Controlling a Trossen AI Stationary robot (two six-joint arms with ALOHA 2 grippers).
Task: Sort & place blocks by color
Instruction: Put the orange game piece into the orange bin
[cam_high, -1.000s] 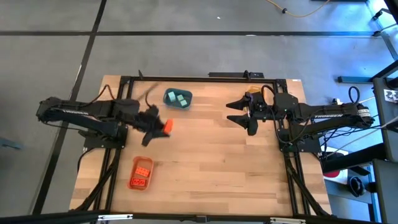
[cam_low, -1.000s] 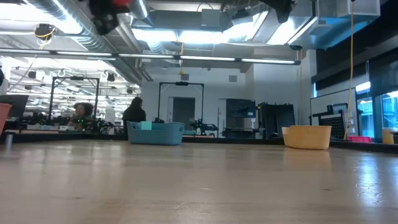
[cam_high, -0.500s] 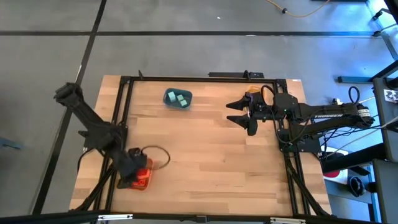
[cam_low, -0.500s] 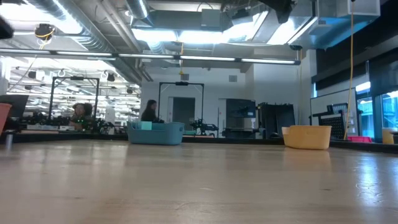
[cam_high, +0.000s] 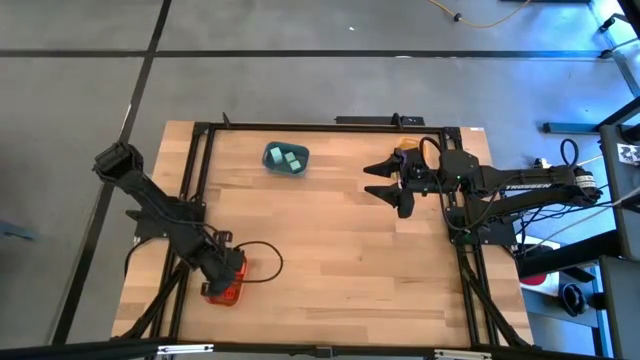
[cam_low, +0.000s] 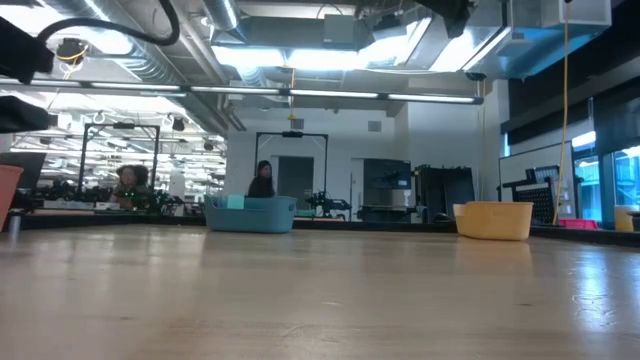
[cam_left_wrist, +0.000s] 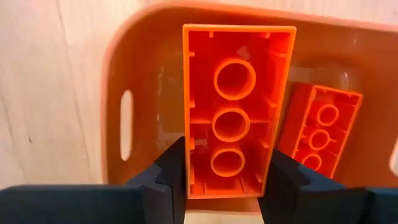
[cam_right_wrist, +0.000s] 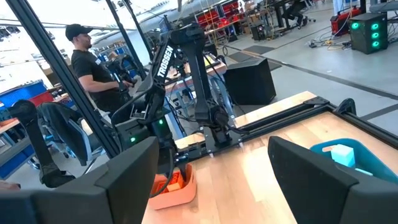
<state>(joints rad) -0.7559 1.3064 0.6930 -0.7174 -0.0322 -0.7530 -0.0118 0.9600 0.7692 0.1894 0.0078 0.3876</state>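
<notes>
My left gripper (cam_high: 222, 280) stands over the orange tray (cam_high: 232, 293) at the table's near left, shut on an orange-red block (cam_left_wrist: 236, 106). The tray (cam_left_wrist: 134, 74) lies right below the block. A second orange-red block (cam_left_wrist: 320, 127) lies on the tray's floor. Pale teal blocks (cam_high: 291, 157) lie in the blue tray (cam_high: 272, 160) at the far middle. My right gripper (cam_high: 382, 186) hangs open above the table's far right, holding nothing; its spread fingers show in the right wrist view (cam_right_wrist: 221, 168). My left gripper pinches the orange-red block by its two long sides (cam_left_wrist: 191, 180), close to one end, between its two fingers (cam_left_wrist: 169, 177). The fingers come from above, pointing steeply down. The block's hollow underside faces the wrist camera, and the block hangs over the inside of the orange tray.
A yellow-orange tray (cam_high: 406, 152) sits at the far right, partly under my right arm; it also shows in the low view (cam_low: 493, 220). A black frame (cam_high: 300, 126) edges the table. People (cam_right_wrist: 93, 62) stand in the room beyond the table. Bare wood (cam_high: 340, 260) fills the middle.
My left gripper has swung from near the blue tray toward the table's near left edge and down over the orange tray. It has tipped from roughly level to pointing steeply down, carrying the orange-red block with it.
</notes>
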